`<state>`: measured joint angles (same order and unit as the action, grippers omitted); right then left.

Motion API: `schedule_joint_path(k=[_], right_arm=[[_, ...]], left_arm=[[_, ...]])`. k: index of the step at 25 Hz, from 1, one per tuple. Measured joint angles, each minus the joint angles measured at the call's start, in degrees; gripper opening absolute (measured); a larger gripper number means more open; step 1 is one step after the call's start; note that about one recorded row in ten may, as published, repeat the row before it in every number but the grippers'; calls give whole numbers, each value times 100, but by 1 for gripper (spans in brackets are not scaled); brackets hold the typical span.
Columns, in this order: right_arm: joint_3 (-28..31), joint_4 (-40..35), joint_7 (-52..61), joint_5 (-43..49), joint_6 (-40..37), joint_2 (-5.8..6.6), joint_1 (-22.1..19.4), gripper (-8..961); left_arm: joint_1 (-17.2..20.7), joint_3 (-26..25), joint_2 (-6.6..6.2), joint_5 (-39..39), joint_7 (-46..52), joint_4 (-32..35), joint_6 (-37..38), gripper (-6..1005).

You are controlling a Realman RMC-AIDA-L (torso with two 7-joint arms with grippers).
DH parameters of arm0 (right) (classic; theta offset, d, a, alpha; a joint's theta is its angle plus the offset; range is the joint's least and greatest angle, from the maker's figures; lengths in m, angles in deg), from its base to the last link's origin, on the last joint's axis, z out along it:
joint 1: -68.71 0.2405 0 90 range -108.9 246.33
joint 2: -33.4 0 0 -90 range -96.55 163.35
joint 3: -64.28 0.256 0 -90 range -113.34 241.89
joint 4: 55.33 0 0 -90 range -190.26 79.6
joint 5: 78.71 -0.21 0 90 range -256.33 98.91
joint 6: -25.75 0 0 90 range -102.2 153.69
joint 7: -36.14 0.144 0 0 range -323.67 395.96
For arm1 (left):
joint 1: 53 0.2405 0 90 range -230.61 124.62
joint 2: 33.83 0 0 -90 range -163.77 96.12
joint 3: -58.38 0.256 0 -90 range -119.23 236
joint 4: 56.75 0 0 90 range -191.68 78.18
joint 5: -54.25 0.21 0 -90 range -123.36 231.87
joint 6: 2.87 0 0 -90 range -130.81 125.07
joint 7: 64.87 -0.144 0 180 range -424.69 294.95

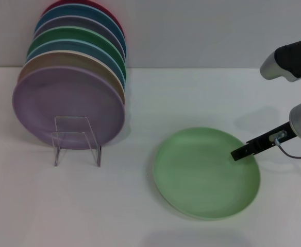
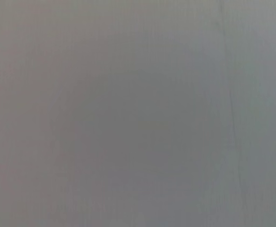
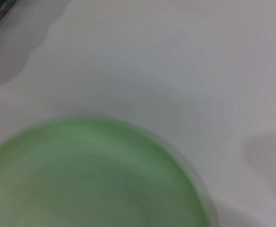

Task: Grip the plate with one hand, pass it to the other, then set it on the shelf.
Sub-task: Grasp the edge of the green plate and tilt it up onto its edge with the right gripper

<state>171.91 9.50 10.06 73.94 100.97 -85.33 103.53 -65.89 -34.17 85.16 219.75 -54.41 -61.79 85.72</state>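
The pale mint-green plate (image 1: 204, 172) lies flat on the white table, right of centre. My right gripper (image 1: 240, 153), black, on the arm with the cyan ring, comes in from the right and its tip is at the plate's right rim. The right wrist view shows the plate (image 3: 90, 179) close below the camera. The wire shelf (image 1: 77, 135) stands at the left, in front of a leaning row of plates. My left gripper is out of view, and the left wrist view shows only a blank grey surface.
Several coloured plates lean in a row at the back left, with a lilac plate (image 1: 63, 105) at the front against the rack. A darker green plate (image 1: 73, 37) sits farther back in the row. The white table (image 1: 140, 216) extends around the rack and the plate.
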Motion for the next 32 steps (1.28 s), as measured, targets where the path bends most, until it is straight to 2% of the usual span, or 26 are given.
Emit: schedule_joint_path(k=[4,7,23,32], right_arm=[[-56,-239,68,51,-39,5,96,834],[-77,-362,77,115,-67,11,153,783],[-200,-325,46,97,-222,-1,145,85],[-218,-138,-28,-149,-317,-10,38,55]], left_arm=[[-2,0,0,0,0,5,0,837],[-3,0,0,0,0,7,0,837],[-2,0,0,-2,0,32,0,836],[-1,0,6,2,0,-11,2,836]])
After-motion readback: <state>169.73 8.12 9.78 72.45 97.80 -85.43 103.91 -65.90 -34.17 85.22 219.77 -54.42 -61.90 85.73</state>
